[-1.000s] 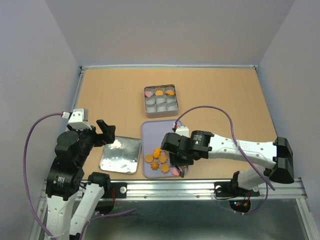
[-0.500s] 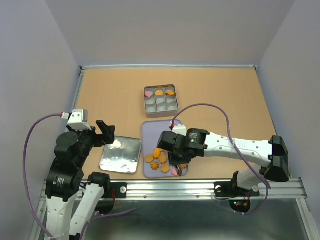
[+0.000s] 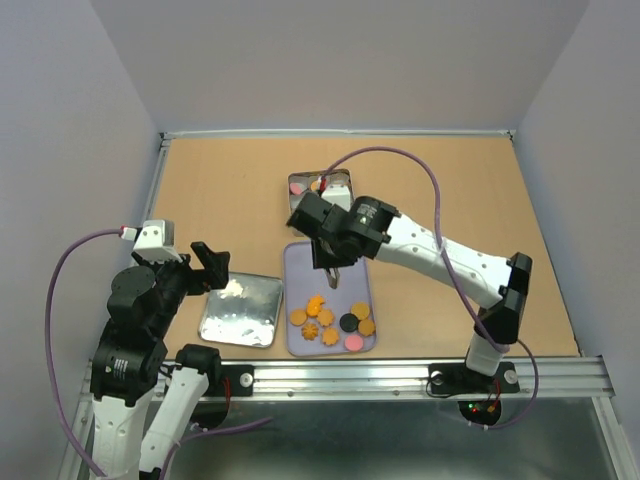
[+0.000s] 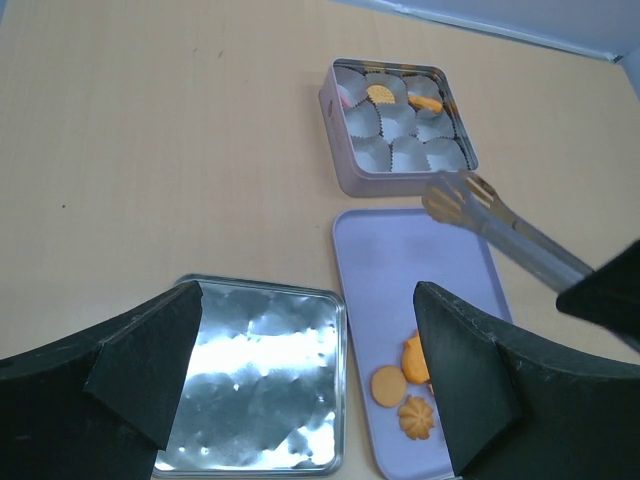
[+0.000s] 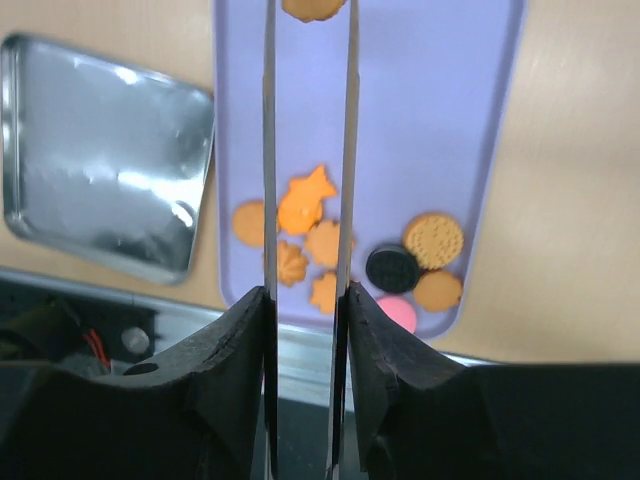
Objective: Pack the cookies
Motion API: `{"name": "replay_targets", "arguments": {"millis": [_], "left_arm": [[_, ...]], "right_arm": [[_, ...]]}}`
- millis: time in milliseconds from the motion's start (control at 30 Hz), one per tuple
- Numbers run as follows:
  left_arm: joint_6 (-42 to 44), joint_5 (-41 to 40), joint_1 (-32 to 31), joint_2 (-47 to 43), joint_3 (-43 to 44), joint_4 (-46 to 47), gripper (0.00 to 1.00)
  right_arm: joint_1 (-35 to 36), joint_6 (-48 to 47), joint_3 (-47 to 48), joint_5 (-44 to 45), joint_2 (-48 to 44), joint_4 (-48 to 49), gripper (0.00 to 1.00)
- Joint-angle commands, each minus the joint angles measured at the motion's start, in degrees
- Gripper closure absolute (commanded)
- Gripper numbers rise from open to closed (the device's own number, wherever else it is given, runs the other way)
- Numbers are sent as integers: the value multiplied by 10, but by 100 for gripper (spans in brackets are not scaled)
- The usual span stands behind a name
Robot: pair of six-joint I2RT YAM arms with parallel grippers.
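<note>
The light-brown wooden surface [image 3: 220, 180] carried everything. The right arm [image 3: 450, 262] lay stretched over the lilac rectangular plastic tray [image 3: 297, 275]. The right pincer [image 5: 305, 300] was pressed together on the two blades of the long metal tongs [image 4: 510, 238]. Between the tips of the tongs sat one orange-brown cookie [image 5: 313, 8], lifted above the tray.

So the step in hand was, I think, the carrying of one cookie to the square silver tin with white paper cups [image 4: 333, 130]. The tips stood over the tray, still short of the tin. The next move would ask to bring the tips over the tin wall, above a free cup, and then to loosen the squeeze gently. Three cups in the far row held cookies; the others looked free.

The flat silver lid [image 3: 240, 312] lay left of the tray. The left pincer [image 4: 305, 300] hung over it, spread wide and holding nothing, well apart from the path. About nine loose cookies [image 5: 300, 205] waited at the near end of the tray, among them one black and one pink.
</note>
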Motion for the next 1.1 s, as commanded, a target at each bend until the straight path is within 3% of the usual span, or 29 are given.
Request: {"name": "replay_targets", "arguments": {"millis": [0, 200, 333, 1067], "left_arm": [[4, -3, -3, -9, -3, 23, 1], [4, -9, -3, -10, -4, 26, 1], [4, -9, -4, -11, -5, 27, 1], [13, 22, -13, -9, -8, 30, 1]], "right_arm": [[-64, -80, 119, 19, 48, 5, 64], [-117, -146, 270, -17, 147, 6, 64], [-149, -157, 310, -44, 199, 11, 64], [-196, -169, 327, -96, 291, 72, 64]]}}
